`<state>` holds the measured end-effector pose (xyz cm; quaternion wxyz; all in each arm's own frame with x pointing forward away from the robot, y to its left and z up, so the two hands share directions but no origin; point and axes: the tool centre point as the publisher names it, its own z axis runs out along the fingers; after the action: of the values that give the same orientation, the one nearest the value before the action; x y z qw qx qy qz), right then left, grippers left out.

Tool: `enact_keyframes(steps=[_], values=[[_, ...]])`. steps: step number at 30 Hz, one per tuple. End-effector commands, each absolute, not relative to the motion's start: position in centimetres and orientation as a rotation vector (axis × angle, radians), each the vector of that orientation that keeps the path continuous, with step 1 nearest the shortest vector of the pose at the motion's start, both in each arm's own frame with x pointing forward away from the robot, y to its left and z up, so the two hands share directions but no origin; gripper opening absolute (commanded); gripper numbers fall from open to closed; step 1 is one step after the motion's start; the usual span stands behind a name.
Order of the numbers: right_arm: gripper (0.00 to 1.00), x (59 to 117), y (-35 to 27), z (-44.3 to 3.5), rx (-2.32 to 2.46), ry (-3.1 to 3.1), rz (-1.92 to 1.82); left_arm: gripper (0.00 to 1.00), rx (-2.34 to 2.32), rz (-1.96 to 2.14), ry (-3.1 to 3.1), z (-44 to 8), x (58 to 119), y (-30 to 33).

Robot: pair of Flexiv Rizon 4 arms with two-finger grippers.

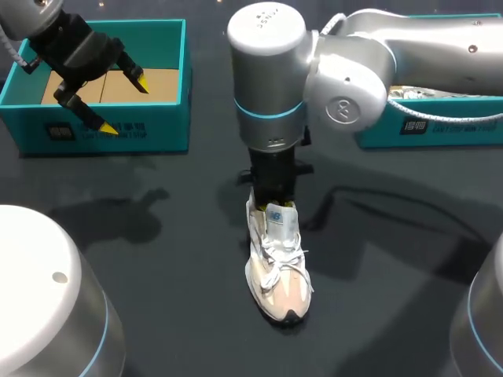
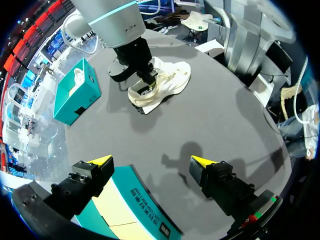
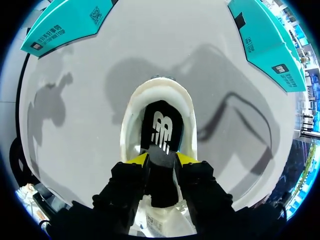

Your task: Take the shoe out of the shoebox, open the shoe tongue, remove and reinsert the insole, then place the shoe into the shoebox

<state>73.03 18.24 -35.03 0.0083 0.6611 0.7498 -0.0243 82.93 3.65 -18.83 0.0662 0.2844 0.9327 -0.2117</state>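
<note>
1. Upper left of the head view: our left gripper [image 1: 123, 104] hangs over the teal shoebox [image 1: 169, 133], its fingers spread wide with nothing between them.
2. Middle of the frame: the white shoe [image 1: 279, 271] stands on its sole on the dark table [image 1: 157, 259], outside the shoebox, with its toe toward the lower edge.
3. Our right arm [image 1: 409, 47] comes in from the upper right and stands over the heel. In its wrist view, our right gripper [image 3: 161, 160] reaches into the shoe; the black insole [image 3: 161, 131] lies in the shoe's opening ahead of the fingers.
4. Upper right: a second teal box [image 1: 440, 129] sits partly behind that arm.
</note>
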Motion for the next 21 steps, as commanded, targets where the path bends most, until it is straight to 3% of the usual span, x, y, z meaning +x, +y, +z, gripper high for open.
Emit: enact_keyframes(steps=[1,13,21], values=[[0.33,72.53,17.56,-34.83,2.071,2.346,-0.055,1.0,0.86,-0.635,2.814,-18.85,82.95,3.65],[0.37,72.31,18.16,-34.48,2.033,2.415,-0.128,1.0,0.86,-0.635,2.814,-18.85,82.95,3.65],[0.54,72.17,18.5,-34.74,2.018,2.456,-0.153,1.0,0.86,-0.635,2.814,-18.85,82.95,3.65]])
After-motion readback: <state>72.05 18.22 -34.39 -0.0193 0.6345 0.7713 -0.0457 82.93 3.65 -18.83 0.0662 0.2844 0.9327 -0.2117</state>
